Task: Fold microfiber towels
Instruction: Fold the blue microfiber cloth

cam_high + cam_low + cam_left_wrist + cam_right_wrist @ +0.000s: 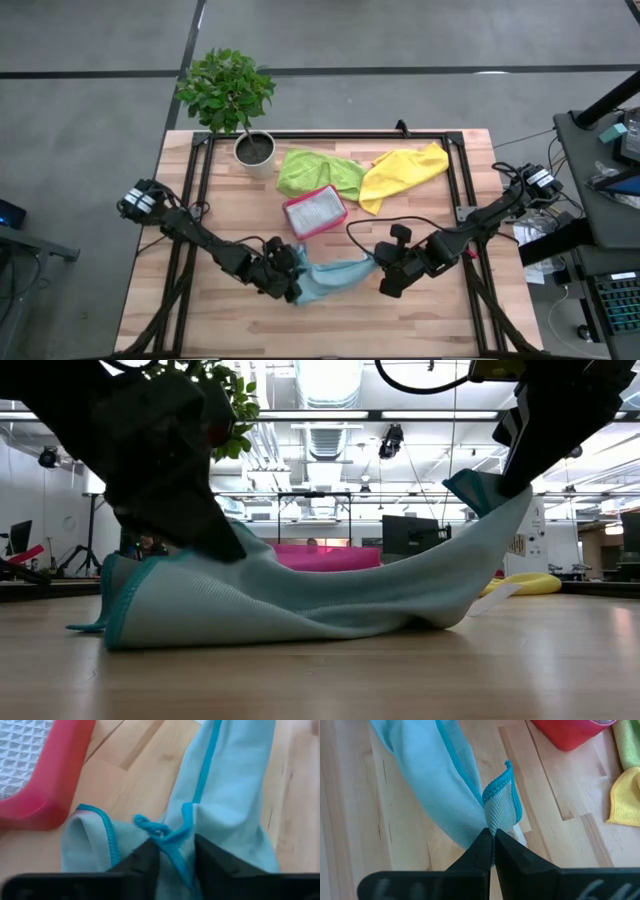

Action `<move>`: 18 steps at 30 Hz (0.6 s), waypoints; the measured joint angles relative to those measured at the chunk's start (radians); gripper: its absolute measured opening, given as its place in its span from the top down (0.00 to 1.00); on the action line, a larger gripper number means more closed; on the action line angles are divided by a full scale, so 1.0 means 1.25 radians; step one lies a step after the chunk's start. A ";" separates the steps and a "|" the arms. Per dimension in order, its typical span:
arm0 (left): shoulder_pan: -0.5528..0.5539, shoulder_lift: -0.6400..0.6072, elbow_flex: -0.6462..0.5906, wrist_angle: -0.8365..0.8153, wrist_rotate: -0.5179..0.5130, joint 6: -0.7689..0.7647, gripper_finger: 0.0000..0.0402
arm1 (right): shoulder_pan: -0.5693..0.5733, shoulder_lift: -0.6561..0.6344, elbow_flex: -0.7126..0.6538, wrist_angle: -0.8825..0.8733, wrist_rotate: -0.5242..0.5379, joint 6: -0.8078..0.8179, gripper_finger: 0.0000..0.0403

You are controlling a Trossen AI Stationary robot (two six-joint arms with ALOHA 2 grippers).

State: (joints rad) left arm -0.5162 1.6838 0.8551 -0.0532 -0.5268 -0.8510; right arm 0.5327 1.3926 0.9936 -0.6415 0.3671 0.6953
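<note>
From above, the teal towel (335, 279) lies stretched at the tabletop's (430, 310) six o'clock edge. Low down, it sags between both arms, one corner lifted. The left end effector (175, 852) pinches its bunched hem; the right end effector (493, 837) clamps a corner.

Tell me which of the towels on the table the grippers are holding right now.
The light teal-blue towel, stretched between the left gripper and right gripper; the lime green towel and yellow towel lie untouched.
</note>
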 joint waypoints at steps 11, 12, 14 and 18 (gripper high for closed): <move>-0.042 -0.136 0.048 -0.010 -0.005 0.272 1.00 | 0.018 -0.081 0.031 0.000 0.000 -0.014 0.98; -0.052 -0.161 0.053 -0.012 -0.005 0.314 1.00 | 0.019 -0.094 0.037 0.000 0.000 -0.019 0.98; -0.068 -0.206 0.069 -0.012 -0.008 0.386 1.00 | 0.021 -0.123 0.050 0.002 0.000 -0.024 0.98; -0.099 -0.293 0.090 0.001 -0.029 0.506 1.00 | 0.021 -0.181 0.064 0.003 0.005 -0.016 0.98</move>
State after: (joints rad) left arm -0.6396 1.3170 0.9679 -0.0516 -0.5628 -0.2190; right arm 0.5587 1.1665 1.0736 -0.6376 0.3739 0.6758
